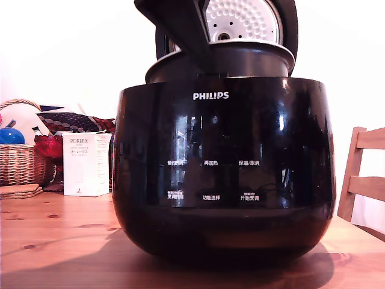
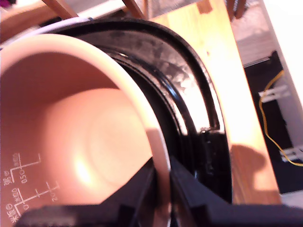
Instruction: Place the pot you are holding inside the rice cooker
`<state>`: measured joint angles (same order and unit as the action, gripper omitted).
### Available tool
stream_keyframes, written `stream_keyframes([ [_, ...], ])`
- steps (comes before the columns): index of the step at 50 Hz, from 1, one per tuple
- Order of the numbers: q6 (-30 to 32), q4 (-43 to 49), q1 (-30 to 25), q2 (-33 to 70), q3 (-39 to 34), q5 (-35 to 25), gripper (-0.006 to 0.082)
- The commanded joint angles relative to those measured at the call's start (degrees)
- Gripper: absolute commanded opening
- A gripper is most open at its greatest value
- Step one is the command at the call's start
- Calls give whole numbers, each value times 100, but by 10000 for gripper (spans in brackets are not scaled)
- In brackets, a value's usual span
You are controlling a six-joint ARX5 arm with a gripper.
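Pot [image 1: 240, 60] partly sunk in cooker [image 1: 222, 174] mouth, rim tilted: exterior view's left side lower, right side higher, upper wall above cooker top. Wrist view: pot [image 2: 80, 137] interior pinkish, level marks visible; cooker rim [image 2: 189, 94] runs close alongside, narrow dark gap between. Gripper [image 2: 161, 189] jaws pinch pot rim, one finger inside, one outside. Judgement: pot over opening, off-level; needs levelling, then straight descent. Lid [image 1: 240, 21] open behind. Cooker on wooden surface [image 1: 54, 241].
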<state>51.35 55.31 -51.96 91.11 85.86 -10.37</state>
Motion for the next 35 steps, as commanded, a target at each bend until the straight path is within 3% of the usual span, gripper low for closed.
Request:
stream_keyframes([
  [1,55,-334,-17,-284,-111,-61,-21],
  [16,50,-898,-17,-743,-774,-63,-21],
  [35,4,-787,20,-901,-809,-236,-21],
])
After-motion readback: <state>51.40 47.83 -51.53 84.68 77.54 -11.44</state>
